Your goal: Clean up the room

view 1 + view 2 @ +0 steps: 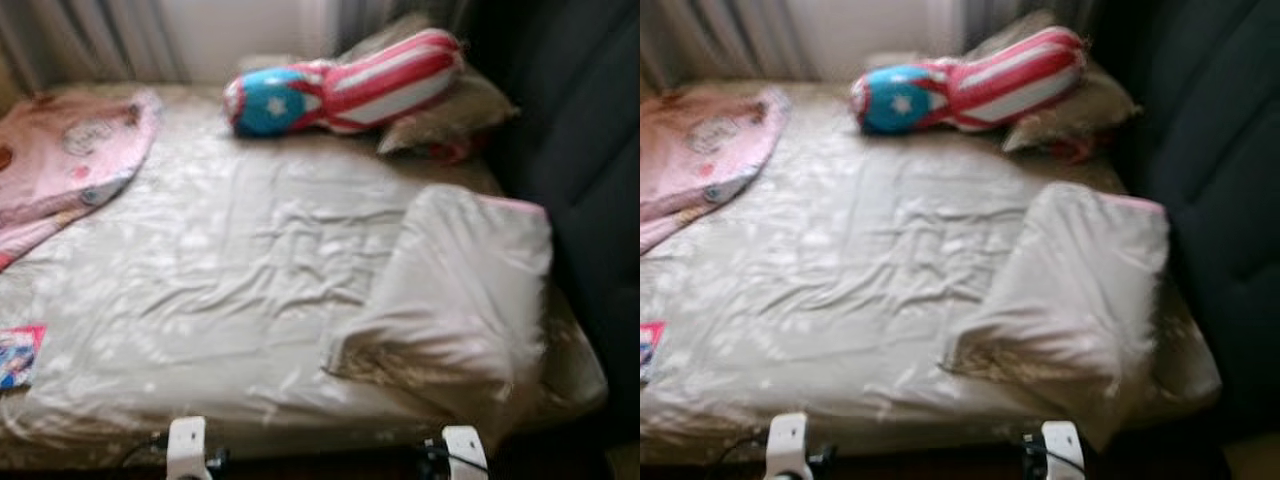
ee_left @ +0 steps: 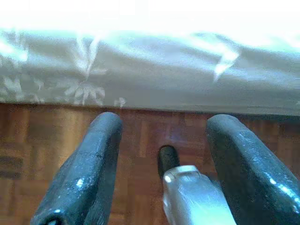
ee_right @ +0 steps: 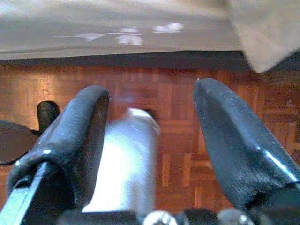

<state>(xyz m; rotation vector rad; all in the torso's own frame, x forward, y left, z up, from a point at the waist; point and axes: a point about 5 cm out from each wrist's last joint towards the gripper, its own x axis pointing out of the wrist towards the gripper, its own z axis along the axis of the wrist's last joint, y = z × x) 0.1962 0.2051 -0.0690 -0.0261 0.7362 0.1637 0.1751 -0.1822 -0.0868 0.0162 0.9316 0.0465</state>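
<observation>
We stand at the long side of a bed (image 1: 250, 290) covered in a pale, wrinkled sheet with a faint leaf print. At about one o'clock from the middle of the mattress lies a long bolster cushion (image 1: 340, 85) in red and white stripes with a blue end bearing a white star. Its long axis runs from ten past eight up toward two o'clock, the blue starred end pointing to our left and the striped end resting up against a beige pillow (image 1: 450, 115) in the far right corner. At four o'clock a folded beige blanket (image 1: 460, 300) lies on the mattress, its near corner hanging over the front edge. At ten o'clock a pink printed quilt (image 1: 65, 165) is bunched on the far left side, and at eight o'clock a small colourful booklet (image 1: 20, 355) sits near the left edge. Curtains (image 1: 100, 35) hang behind the far side of the bed, and a dark padded surface (image 1: 580, 150) rises along the right.

Our left gripper (image 2: 161, 164) hangs low beside the bed's front edge over the parquet floor (image 2: 47, 140), its two black fingers (image 2: 89, 164) spread wide apart with nothing between them. Our right gripper (image 3: 150, 159) hangs likewise over the floor, fingers (image 3: 234, 145) held wide and empty, the blanket's corner just above them.
</observation>
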